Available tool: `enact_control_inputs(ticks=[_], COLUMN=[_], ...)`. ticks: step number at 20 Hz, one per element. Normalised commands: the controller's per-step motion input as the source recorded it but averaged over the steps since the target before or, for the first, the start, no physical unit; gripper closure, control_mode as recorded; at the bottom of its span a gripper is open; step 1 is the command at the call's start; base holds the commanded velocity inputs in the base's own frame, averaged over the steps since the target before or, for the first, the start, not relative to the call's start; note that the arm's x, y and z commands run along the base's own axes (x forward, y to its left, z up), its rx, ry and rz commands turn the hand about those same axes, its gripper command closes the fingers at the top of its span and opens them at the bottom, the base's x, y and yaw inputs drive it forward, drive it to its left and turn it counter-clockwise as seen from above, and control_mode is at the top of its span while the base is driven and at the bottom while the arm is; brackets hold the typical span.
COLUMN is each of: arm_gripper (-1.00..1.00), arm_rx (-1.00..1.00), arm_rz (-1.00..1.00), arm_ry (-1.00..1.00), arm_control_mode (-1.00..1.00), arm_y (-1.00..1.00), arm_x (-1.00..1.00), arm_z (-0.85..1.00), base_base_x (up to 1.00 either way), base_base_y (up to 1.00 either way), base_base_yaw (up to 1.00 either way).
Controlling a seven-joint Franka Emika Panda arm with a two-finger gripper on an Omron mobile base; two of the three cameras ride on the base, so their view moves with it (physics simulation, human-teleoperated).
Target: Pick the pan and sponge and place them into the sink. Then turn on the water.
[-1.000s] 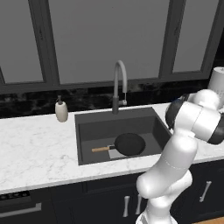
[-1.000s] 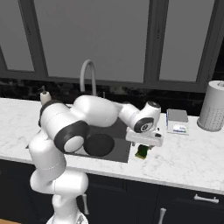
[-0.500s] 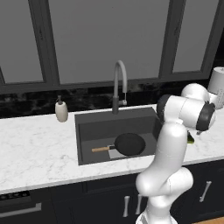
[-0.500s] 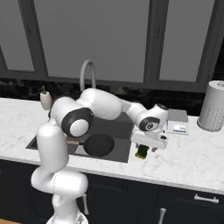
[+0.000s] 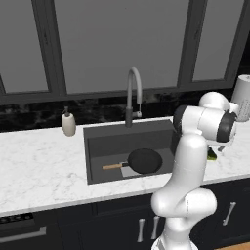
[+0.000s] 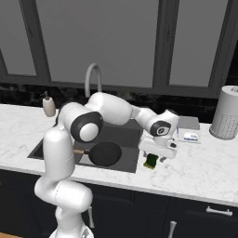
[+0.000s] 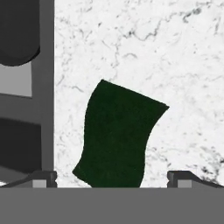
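The black pan [image 5: 144, 160] with its wooden handle [image 5: 114, 166] lies on the floor of the dark sink [image 5: 102, 141], and it also shows in the right base view [image 6: 106, 153]. The sponge [image 6: 151, 161], green top up, lies on the marble counter just right of the sink's rim. My gripper [image 6: 156, 156] hangs close above it, open. In the hand view the sponge [image 7: 118, 135] lies between the spread fingertips [image 7: 42, 178], and the gripper [image 7: 113, 179] touches nothing. The grey gooseneck faucet [image 5: 132, 92] stands behind the sink with no stream running.
A beige soap dispenser [image 5: 68, 124] stands left of the sink. A blue-and-white flat box [image 6: 190, 136] and a grey cylinder [image 6: 226, 118] sit on the counter to the right. Dark windows back the counter, and the sink rim [image 7: 46, 87] runs close to the sponge.
The arm's upper links have swung and the hand has turned while staying over the sponge, now a little lower. Pan and sponge have not moved. The jaws stay open.
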Motion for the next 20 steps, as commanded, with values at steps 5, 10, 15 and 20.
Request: enact_control_inputs(ticks=[5,10,15,20], arm_gripper=[-1.0,-1.0,-1.0,-1.0], arm_rx=[0.0,0.0,0.0,0.0], arm_rz=[0.0,0.0,0.0,0.0], arm_ry=[0.04,0.0,0.0,0.0], arm_control_mode=[-1.0,-1.0,-1.0,-1.0], arm_y=[0.07,0.0,0.01,0.0], arm_x=[0.0,0.0,0.0,0.0], arm_z=[-0.08,-0.13,-0.19,-0.13], base_base_x=[0.0,0.0,0.0,0.0], base_base_y=[0.0,0.0,0.0,0.0], base_base_yaw=[0.0,0.0,0.0,0.0])
